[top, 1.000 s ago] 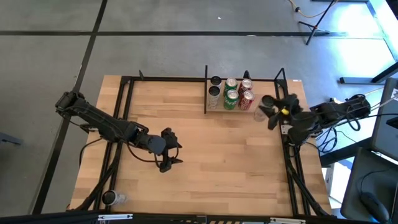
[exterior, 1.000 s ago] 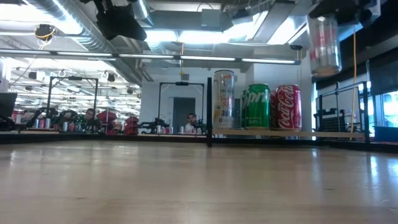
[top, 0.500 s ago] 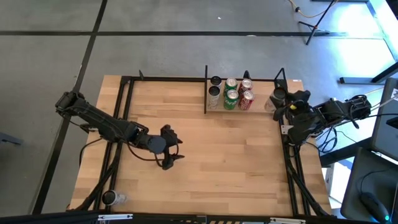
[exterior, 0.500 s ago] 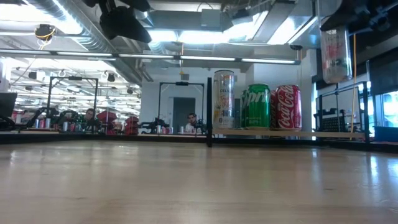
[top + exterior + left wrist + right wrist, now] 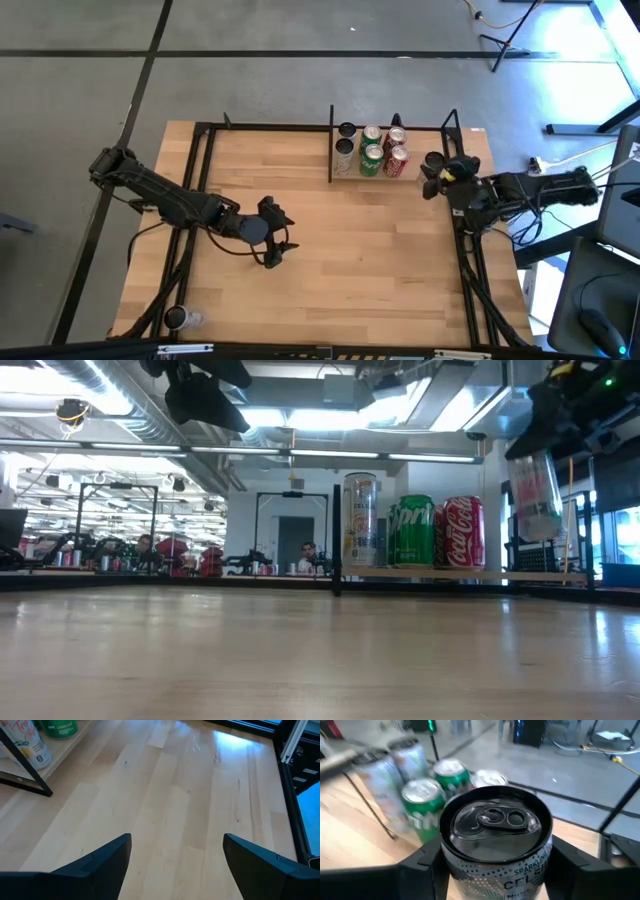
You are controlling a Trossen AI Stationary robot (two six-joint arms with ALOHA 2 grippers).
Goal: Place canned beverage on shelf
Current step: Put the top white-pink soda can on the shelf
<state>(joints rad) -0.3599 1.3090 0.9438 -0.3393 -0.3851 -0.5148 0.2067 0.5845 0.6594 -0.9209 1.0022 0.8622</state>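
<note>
While the left gripper (image 5: 275, 239) is hanging over bare wood at centre-left of the high view with its fingers (image 5: 95, 865) spread apart, the right gripper (image 5: 437, 173) is clamping a pale Celsius can (image 5: 497, 845) at centre-right, over the shelf's right end. In the low view that can (image 5: 535, 495) is hanging tilted above the shelf's right end, beside the red cola can (image 5: 463, 532) and green can (image 5: 411, 531).

silver can (image 5: 496, 837) – held tilted, above shelf's right end
</note>
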